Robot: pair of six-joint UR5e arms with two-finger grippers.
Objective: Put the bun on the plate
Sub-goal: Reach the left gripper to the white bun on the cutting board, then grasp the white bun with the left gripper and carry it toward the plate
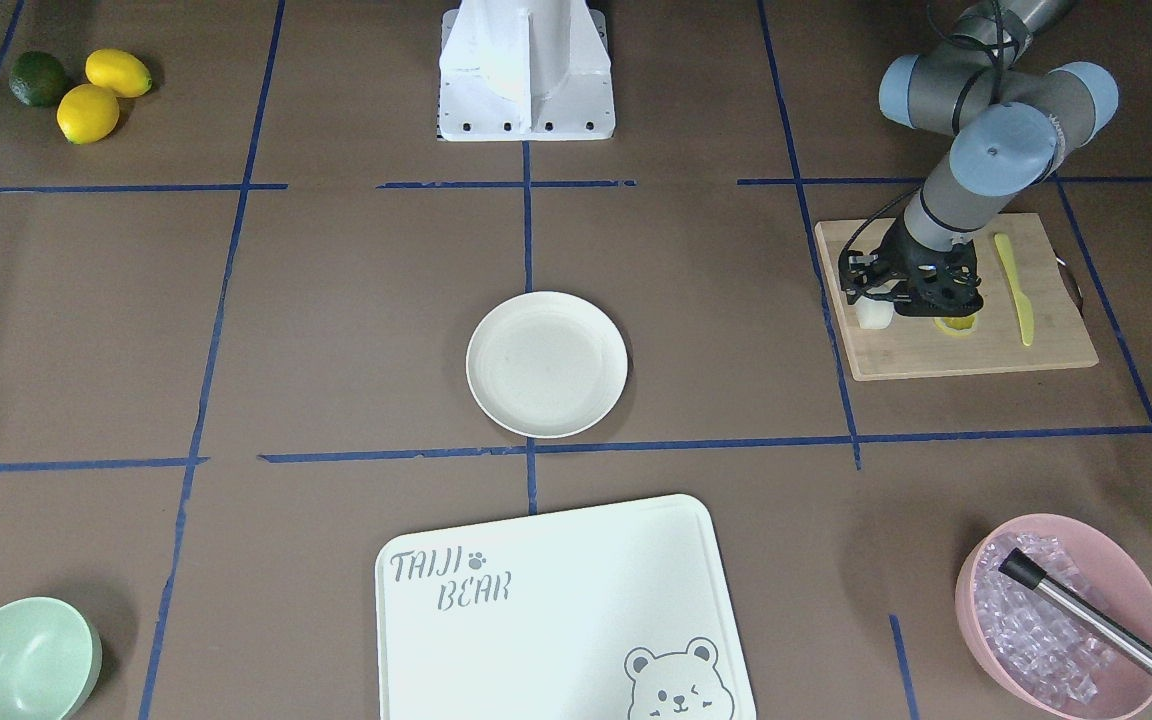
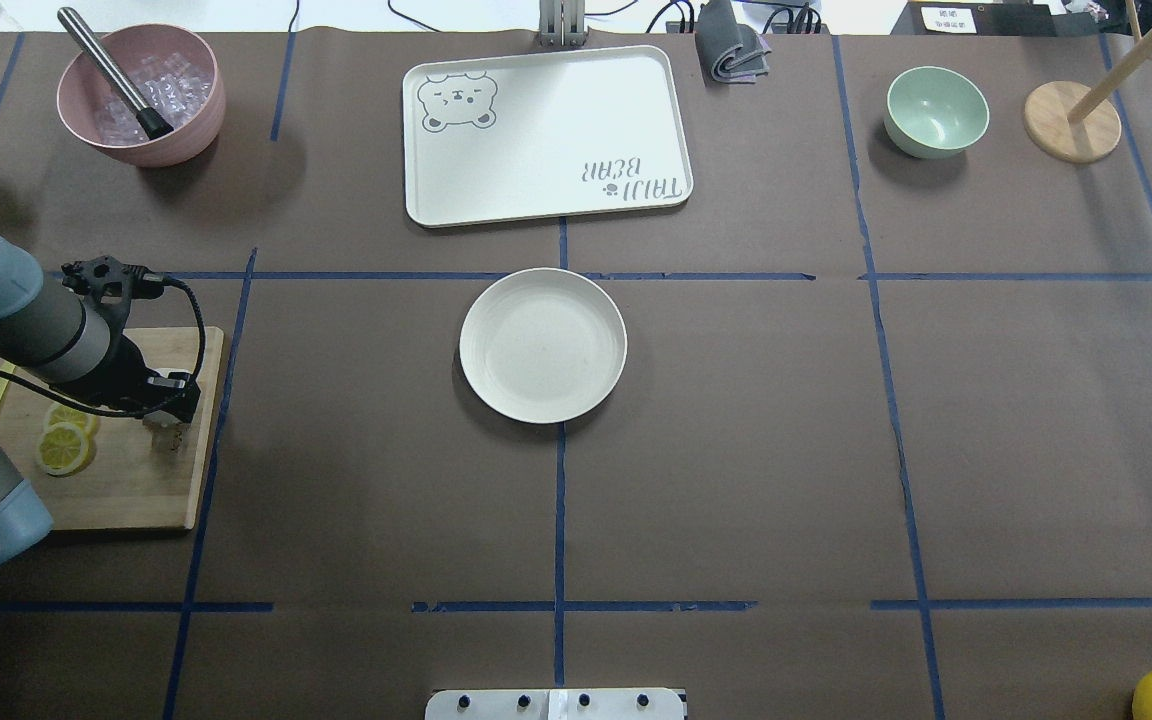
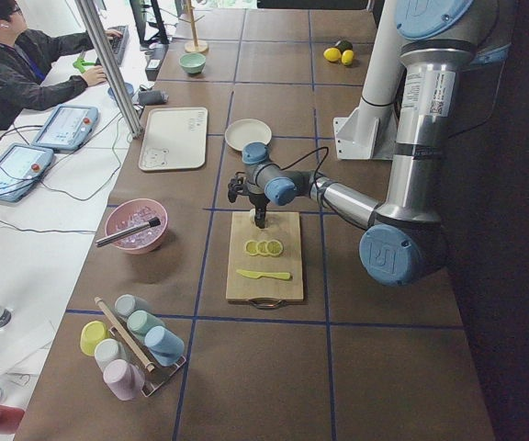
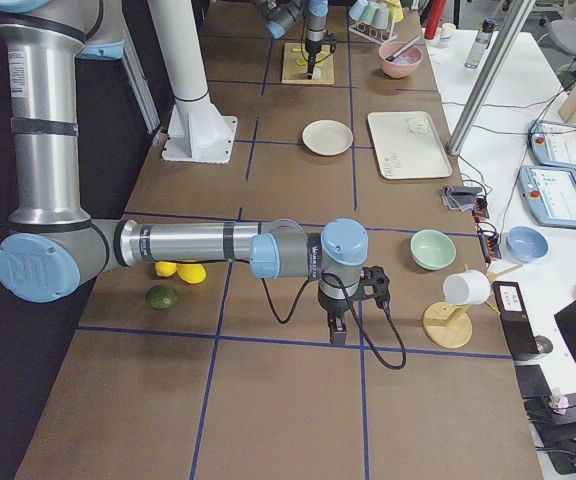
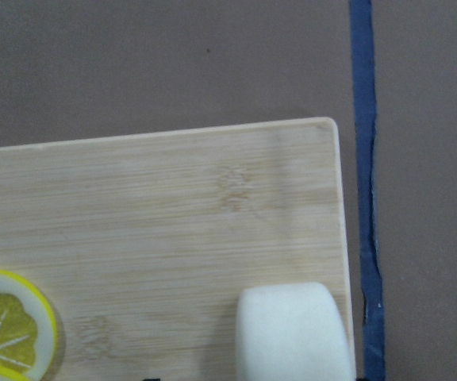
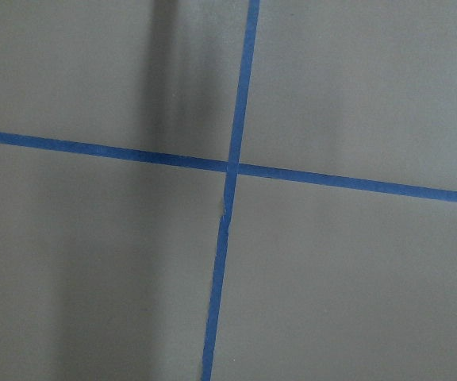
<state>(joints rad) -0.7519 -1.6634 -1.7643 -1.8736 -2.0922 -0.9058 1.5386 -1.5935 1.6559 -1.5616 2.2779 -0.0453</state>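
Observation:
The bun [image 1: 873, 314], a small white lump, sits at a corner of the wooden cutting board [image 1: 986, 350]. My left gripper [image 1: 886, 298] hangs right over it and looks open, with the bun low between its jaws. In the left wrist view the bun [image 5: 292, 333] lies at the bottom edge beside a lemon slice [image 5: 6, 329]. The cream-white plate [image 1: 546, 363] stands bare at mid-table, well away from the board. My right gripper [image 4: 338, 335] shows only in the exterior right view, above bare table; it is open.
Lemon slices [image 1: 956, 325] and a yellow-green knife [image 1: 1014, 288] share the board. A bear-printed tray [image 1: 556, 600], a pink bowl of ice [image 1: 1061, 620] and a mint bowl [image 1: 16, 660] line the far side. Whole lemons and a lime [image 1: 86, 110] lie near the base.

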